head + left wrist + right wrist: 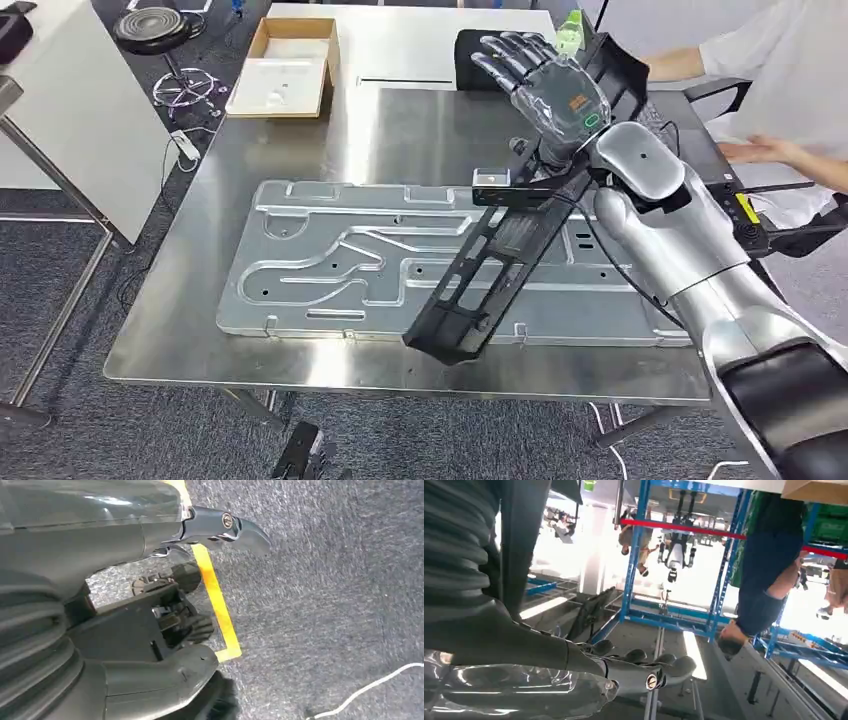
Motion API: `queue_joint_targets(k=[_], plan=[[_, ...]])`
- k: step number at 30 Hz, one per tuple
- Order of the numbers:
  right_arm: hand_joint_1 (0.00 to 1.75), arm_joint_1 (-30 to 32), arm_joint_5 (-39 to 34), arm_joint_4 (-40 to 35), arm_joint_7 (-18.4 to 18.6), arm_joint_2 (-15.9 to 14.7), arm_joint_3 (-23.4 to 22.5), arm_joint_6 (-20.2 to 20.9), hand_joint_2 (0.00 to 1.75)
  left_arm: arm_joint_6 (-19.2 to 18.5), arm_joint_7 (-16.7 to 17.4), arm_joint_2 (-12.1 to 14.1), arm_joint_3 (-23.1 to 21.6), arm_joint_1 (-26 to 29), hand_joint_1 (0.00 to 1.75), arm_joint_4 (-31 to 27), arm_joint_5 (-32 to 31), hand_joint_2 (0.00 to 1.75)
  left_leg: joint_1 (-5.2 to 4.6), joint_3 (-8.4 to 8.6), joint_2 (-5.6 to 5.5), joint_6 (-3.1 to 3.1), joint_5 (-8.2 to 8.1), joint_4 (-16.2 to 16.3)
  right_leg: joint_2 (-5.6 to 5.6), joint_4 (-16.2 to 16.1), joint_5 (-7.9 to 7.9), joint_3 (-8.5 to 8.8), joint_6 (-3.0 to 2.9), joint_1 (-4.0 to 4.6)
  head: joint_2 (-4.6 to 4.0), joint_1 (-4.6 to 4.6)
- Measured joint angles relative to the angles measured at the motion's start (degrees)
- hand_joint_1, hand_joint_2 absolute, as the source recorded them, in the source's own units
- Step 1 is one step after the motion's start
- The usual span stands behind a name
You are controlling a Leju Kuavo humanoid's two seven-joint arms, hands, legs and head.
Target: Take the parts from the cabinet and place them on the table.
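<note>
A large silver stamped metal plate [340,265] lies flat on the steel table [400,130]. A long black frame part [480,280] lies slanted across the plate, its near end by the table's front edge and its far end raised beside my right wrist. My right hand [545,85] is lifted above the table's far side with its fingers [644,672] stretched out and nothing between them; the frame rests against the wrist, not in the fingers. My left hand [165,605] hangs low beside the table over grey carpet and holds nothing; it also shows below the table's front edge [300,455].
A person in white sits at the right, one hand [760,150] over the table's right edge. An open cardboard box [285,65] stands at the far left corner, a green bottle [570,30] behind my hand. A stool [150,25] and a white table [80,110] stand left. Yellow floor tape [215,595] runs under my left hand.
</note>
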Motion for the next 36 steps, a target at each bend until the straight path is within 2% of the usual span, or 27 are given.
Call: queue_joint_targets(k=[1,2,4,5,6,9,10,11,12,14,15,16,17,18,19,20,21,24,25,26,28,30,31,32,33,35,36], plan=[[0.00,0.2,0.0,0.0,0.0,0.0,0.0,0.0,1.75,0.0,0.0,0.0,0.0,0.1,0.00,0.0,0.0,1.75,-0.07,0.00,-0.01,0.02,-0.02,0.1,-0.01,0.9,0.29,-0.61,-0.05,-0.01,0.00,-0.02],[0.00,0.4,0.0,0.0,0.0,0.0,0.0,0.0,1.75,0.1,0.0,0.0,0.0,0.1,0.00,0.0,0.0,1.75,-0.13,0.02,-0.04,0.10,-0.10,0.2,-0.01,-1.0,2.16,0.17,-0.19,0.00,0.00,0.00],[0.00,0.2,0.0,0.0,0.0,0.0,0.0,0.0,1.75,0.1,0.0,0.0,0.0,0.1,0.00,0.0,0.0,1.75,-0.21,0.07,-0.10,-0.09,-0.41,0.6,-0.01,-10.9,7.46,5.04,-0.74,0.07,0.00,0.00],[0.00,0.1,0.0,0.0,0.0,0.0,0.0,0.0,1.75,0.1,-0.1,0.0,0.0,0.0,0.00,0.0,0.0,1.75,-0.23,0.05,-0.09,-0.24,-0.59,0.8,-0.03,-15.3,8.67,7.07,-1.13,0.18,0.00,0.00],[0.00,0.0,0.0,0.0,0.0,0.0,0.0,0.0,1.75,0.1,-0.1,0.0,0.0,0.0,0.00,0.0,0.0,1.75,-0.66,-0.30,-0.11,-0.47,-0.73,1.0,-0.04,-16.1,7.94,7.52,-1.30,0.67,0.00,-0.02],[0.00,0.1,0.0,0.0,0.0,0.0,0.0,0.0,1.75,0.2,-0.2,0.0,0.0,0.0,0.00,0.0,-0.1,1.75,-0.44,-0.22,-0.09,-1.19,-0.62,0.8,0.04,-16.1,8.10,7.34,-1.71,0.86,0.00,-0.02],[0.00,0.1,0.0,0.0,0.1,0.0,0.0,0.0,1.75,0.4,-0.2,0.0,0.0,0.0,0.00,0.0,-0.2,1.75,-0.75,-0.21,-0.11,-1.54,-0.81,0.9,0.07,-16.6,8.38,7.50,-2.16,0.24,0.00,-0.04],[0.00,0.1,0.2,0.0,0.2,0.0,0.0,-0.1,1.75,0.5,-0.3,0.0,0.0,0.0,0.00,0.0,-0.2,1.75,-0.50,-0.52,-0.12,-1.80,-1.55,1.7,-0.08,-16.9,8.51,7.81,-2.34,0.12,0.00,-0.02],[0.00,0.0,0.2,0.0,0.5,0.0,0.0,-0.3,1.75,0.6,-0.4,0.0,0.0,0.0,0.00,0.0,-0.2,1.75,-0.46,-1.53,-0.06,-2.23,-3.33,4.2,-0.11,-17.0,8.53,7.87,-2.70,0.01,0.00,-0.15],[0.00,0.0,0.7,0.0,0.9,0.0,0.0,-0.7,1.75,0.7,-0.5,0.0,0.0,0.0,0.00,0.0,-0.3,1.75,-0.08,-5.57,-0.03,-2.72,-7.61,13.0,-0.10,-16.9,8.50,7.79,-2.91,0.08,0.00,-0.15],[0.00,0.2,0.9,0.1,1.0,0.0,0.0,-1.0,1.75,0.7,-0.5,0.0,0.0,0.0,0.00,0.0,-0.3,1.75,-0.03,-7.59,-0.03,-2.90,-8.91,17.2,-0.10,-16.8,8.47,7.78,-2.94,0.11,0.00,-0.13],[0.00,0.3,1.0,0.2,1.1,0.0,0.0,-1.1,1.75,0.7,-0.5,0.0,0.0,0.1,0.00,0.0,-0.3,1.75,-0.01,-8.43,-0.02,-2.99,-8.75,18.7,-0.08,-16.8,8.45,7.79,-2.97,0.11,0.00,-0.13],[0.00,0.3,1.2,0.4,1.4,0.0,0.0,-1.3,0.00,0.7,-0.5,0.0,0.0,0.1,0.00,0.0,-0.3,0.00,0.00,-8.00,-0.02,-2.97,-7.48,17.5,-0.06,-16.8,8.40,7.83,-2.94,0.11,0.00,-0.13],[0.00,0.3,1.5,0.4,2.1,0.0,0.0,-1.6,0.00,0.7,-0.5,0.0,0.0,0.1,0.00,0.0,-0.3,0.00,0.00,-6.49,-0.02,-2.88,-5.24,14.2,-0.02,-16.7,8.36,7.84,-2.90,0.11,0.00,-0.13],[0.00,0.3,2.0,0.5,3.4,0.0,-0.2,-2.2,0.00,0.7,-0.5,0.0,0.0,0.0,0.00,0.0,-0.3,0.00,-0.01,-3.60,-0.02,-2.58,-2.14,8.2,0.01,-16.6,8.26,7.97,-2.75,0.12,0.00,-0.15],[0.00,0.3,2.6,0.6,4.9,0.1,-0.5,-2.9,0.00,0.9,-0.5,0.0,0.0,0.0,0.00,0.0,-0.3,0.00,-0.02,-1.15,-0.02,-2.23,-0.06,3.1,0.01,-16.6,8.12,8.05,-2.54,0.12,0.00,-0.13],[0.00,0.2,3.2,0.8,6.3,0.2,-1.0,-3.8,0.00,1.0,-0.5,0.0,0.0,-0.1,0.00,0.0,-0.3,0.00,-0.31,-0.07,-0.08,-2.02,-1.08,1.4,0.00,-16.5,8.05,7.93,-2.32,0.44,0.00,-0.13],[0.00,0.2,4.6,1.8,7.7,0.4,-1.9,-4.9,0.00,1.1,-0.5,0.0,0.0,0.1,0.00,0.0,-0.2,0.00,-0.54,-0.36,-0.14,-1.29,-0.70,1.0,-0.02,-16.9,8.45,7.79,-1.50,0.44,0.00,-0.13],[0.00,0.2,5.0,2.1,7.9,0.4,-2.1,-5.2,0.00,1.1,-0.5,0.0,0.0,0.1,0.00,0.0,-0.2,0.00,-0.35,-0.21,-0.13,-0.82,-0.39,0.6,-0.03,-17.0,8.52,7.91,-1.05,0.54,0.00,-0.13],[0.00,0.3,5.3,2.3,8.1,0.4,-2.5,-5.6,0.00,1.1,-0.5,-0.1,0.0,0.1,0.00,0.0,-0.3,1.75,0.07,0.21,-0.02,-0.28,0.03,-0.2,-0.01,-16.6,7.99,7.74,-0.82,0.22,0.00,-0.13],[0.00,0.2,5.7,2.7,8.1,0.5,-3.2,-6.6,0.00,1.1,-0.5,-0.2,0.0,-0.2,0.00,0.0,-0.3,1.75,-0.01,0.18,-0.03,0.12,0.17,-0.3,-0.01,-11.1,4.51,5.26,-0.50,0.32,0.00,-0.11],[0.00,0.5,6.3,3.0,8.0,0.5,-3.3,-7.1,0.00,1.1,-0.5,-0.2,0.0,-0.1,0.00,0.0,-0.3,1.75,-0.13,0.15,-0.02,0.23,0.10,-0.2,0.00,-1.9,0.72,0.88,-0.13,0.33,0.00,-0.09],[0.00,0.9,6.4,3.2,8.0,0.5,-3.4,-7.1,0.00,1.1,-0.5,-0.2,0.0,0.0,0.00,0.0,-0.3,1.75,-0.14,0.15,-0.04,0.26,0.08,-0.2,-0.01,0.6,0.41,-0.41,-0.10,0.32,0.00,-0.11],[0.00,1.2,6.4,3.3,8.0,0.5,-3.5,-7.2,0.00,1.1,-0.5,-0.2,0.0,0.1,0.00,0.0,-0.4,1.75,-0.13,0.16,-0.06,0.27,0.06,-0.1,-0.02,0.1,1.47,-0.31,-0.12,0.29,0.00,-0.09],[0.00,1.4,6.4,3.3,7.9,0.5,-3.7,-7.2,0.00,1.1,-0.5,-0.2,0.0,0.1,0.00,0.0,-0.4,1.75,-0.13,0.15,-0.10,0.25,-0.01,0.1,-0.03,-2.9,3.67,1.01,-0.17,0.27,0.00,-0.11],[0.00,1.3,6.4,3.3,7.9,0.5,-4.1,-7.2,0.00,1.0,-0.5,-0.2,0.0,0.0,0.00,0.0,-0.4,1.75,-0.13,0.16,-0.14,-0.04,-0.31,0.5,-0.06,-13.0,8.44,6.18,-0.51,0.28,0.00,-0.09],[0.00,1.3,6.4,3.3,7.9,0.5,-4.5,-7.4,0.00,1.0,-0.5,-0.2,0.0,0.0,0.00,0.0,-0.4,1.75,-0.34,0.00,-0.17,-0.29,-0.52,0.7,-0.03,-16.0,8.01,7.72,-0.78,0.46,0.00,-0.11]])
